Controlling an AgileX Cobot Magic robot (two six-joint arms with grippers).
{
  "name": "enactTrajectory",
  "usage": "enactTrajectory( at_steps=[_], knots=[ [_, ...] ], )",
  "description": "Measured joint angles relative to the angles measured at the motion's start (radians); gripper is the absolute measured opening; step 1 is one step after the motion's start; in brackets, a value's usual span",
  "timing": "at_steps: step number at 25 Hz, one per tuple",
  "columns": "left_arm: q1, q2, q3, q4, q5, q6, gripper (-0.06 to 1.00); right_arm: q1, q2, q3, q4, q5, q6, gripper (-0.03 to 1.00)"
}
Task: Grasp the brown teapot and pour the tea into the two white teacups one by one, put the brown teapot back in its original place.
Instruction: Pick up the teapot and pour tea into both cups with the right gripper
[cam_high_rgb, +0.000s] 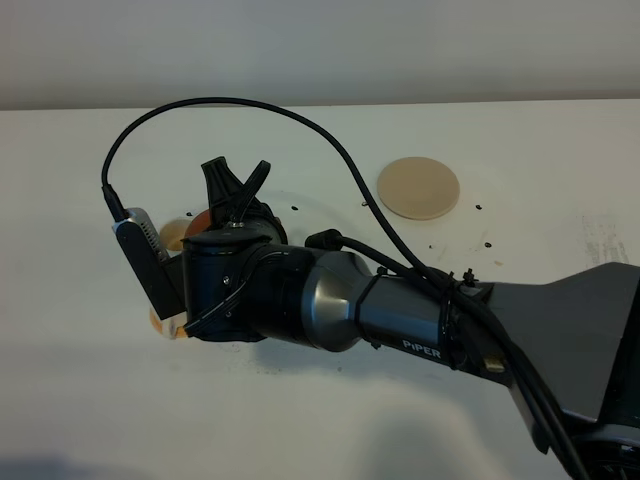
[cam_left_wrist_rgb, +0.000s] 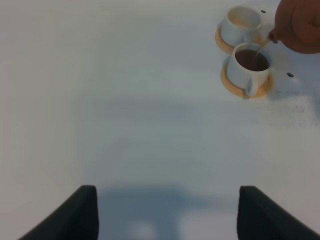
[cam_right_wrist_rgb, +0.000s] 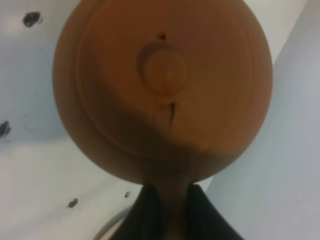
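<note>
Right gripper (cam_right_wrist_rgb: 167, 202) clamped on teapot (cam_right_wrist_rgb: 162, 85) handle, tea streaming into cup (cam_left_wrist_rgb: 251, 62) below it, second cup (cam_left_wrist_rgb: 241, 22) just beside, left gripper (cam_left_wrist_rgb: 167, 215) apart, empty.

Table (cam_high_rgb: 90, 400): white matte top with a few small dark specks (cam_high_rgb: 488, 243). Lying directly on it: one flat round beige coaster (cam_high_rgb: 418, 187), bare, and two orange saucers, the first saucer (cam_left_wrist_rgb: 220, 41) just beside the second saucer (cam_left_wrist_rgb: 266, 86). Both saucers are well apart from the coaster.

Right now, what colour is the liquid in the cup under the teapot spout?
Dark brown; the left wrist view shows the tea best.
</note>
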Motion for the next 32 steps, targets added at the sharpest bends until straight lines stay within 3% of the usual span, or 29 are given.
enactTrajectory(
  at_steps=[13,19,22,32],
  knots=[
    [0.000,0.000,0.000,0.000,0.000,0.000,0.56,-0.008,0.000,-0.004,0.142,-0.013,0.158,0.10],
    [0.000,0.000,0.000,0.000,0.000,0.000,0.56,-0.038,-0.001,-0.098,0.227,0.077,0.228,0.10],
    [0.000,0.000,0.000,0.000,0.000,0.000,0.56,-0.057,-0.007,-0.144,0.332,0.120,0.237,0.10],
    [0.000,0.000,0.000,0.000,0.000,0.000,0.56,-0.108,-0.009,-0.161,0.698,0.133,0.307,0.10]
  ],
)
